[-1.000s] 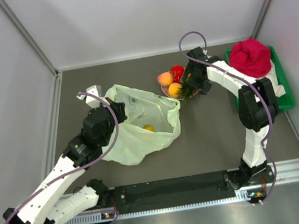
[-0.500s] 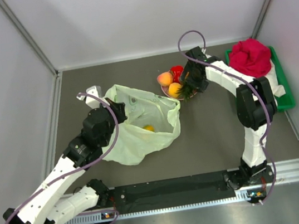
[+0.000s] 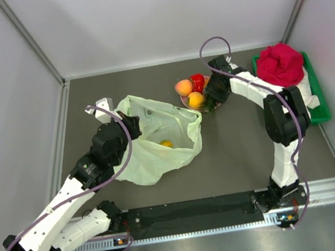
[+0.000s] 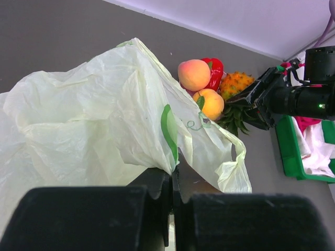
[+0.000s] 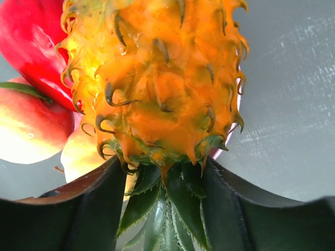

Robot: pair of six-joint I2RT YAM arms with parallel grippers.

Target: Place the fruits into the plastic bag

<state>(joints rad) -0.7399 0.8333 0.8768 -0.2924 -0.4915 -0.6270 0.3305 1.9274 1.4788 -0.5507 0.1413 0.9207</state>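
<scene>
The plastic bag (image 3: 157, 141) lies open on the table, pale green, with one orange-yellow fruit (image 3: 166, 143) inside. My left gripper (image 4: 175, 166) is shut on a fold of the bag's rim (image 4: 168, 125). On a pink plate (image 3: 183, 102) sit a peach-like fruit (image 3: 184, 87), a red one (image 3: 198, 82), a mango-like one (image 3: 196, 100) and the small orange pineapple (image 5: 162, 83). My right gripper (image 5: 165, 204) is open around the pineapple's green crown (image 5: 172, 209). Its right finger lies against the leaves. A sliver of gap shows at the left finger (image 5: 78, 209).
A green tray (image 3: 321, 112) with a red cloth bundle (image 3: 280, 64) stands at the right wall, behind my right arm. The small white piece at the back left of the bag is part of my left wrist. Grey walls close in the table on three sides.
The right gripper has moved slightly towards the plate and its jaws have narrowed around the pineapple's crown. The left arm and the bag have not moved.
</scene>
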